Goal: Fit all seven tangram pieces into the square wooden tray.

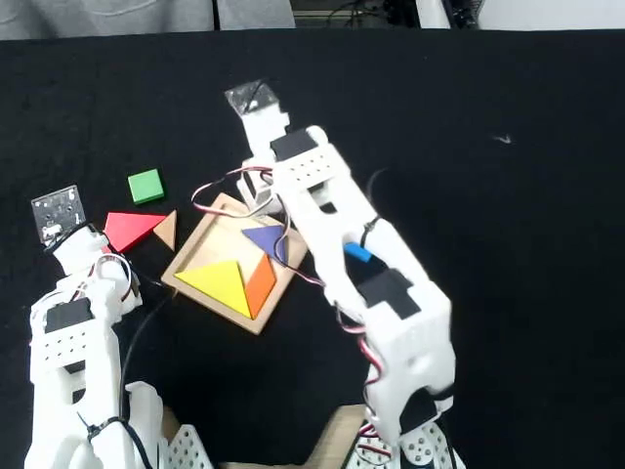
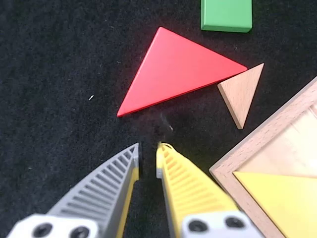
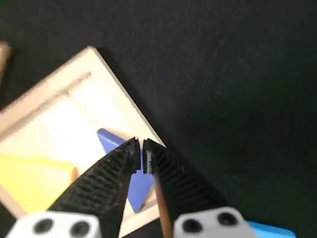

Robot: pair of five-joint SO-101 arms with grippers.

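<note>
- Tray (image 2: 262, 135): square, wooden, lying turned cornerwise on the black table (image 1: 508, 195); three pieces lie inside it, namely the yellow triangle (image 1: 220, 281), the orange parallelogram (image 1: 261, 283) touching it, and the blue triangle (image 1: 264, 236) near the right corner
- Loose pieces: the red triangle (image 2: 173, 74) and the small wooden triangle (image 2: 242, 94) lie just beside the tray with their corners touching, and the green square (image 2: 226, 15) lies beyond them; a light-blue piece (image 1: 357, 252) shows at the right arm's side, partly hidden
- Left gripper (image 2: 148, 148): clenched to a narrow slit and grasping nothing, its tips over bare table just short of the red triangle's long edge
- Right gripper (image 3: 140, 146): likewise clenched and empty, poised above the blue triangle inside the tray; contact cannot be told
- Handling, as a judgement: the pieces look like thin, stiff, light painted wood lying flat, so they probably slide readily on the cloth and may skid from a pinch; the red triangle seems best taken across its narrower end, jaws opened wide first and set on two opposite edges, not on the smooth top face
</note>
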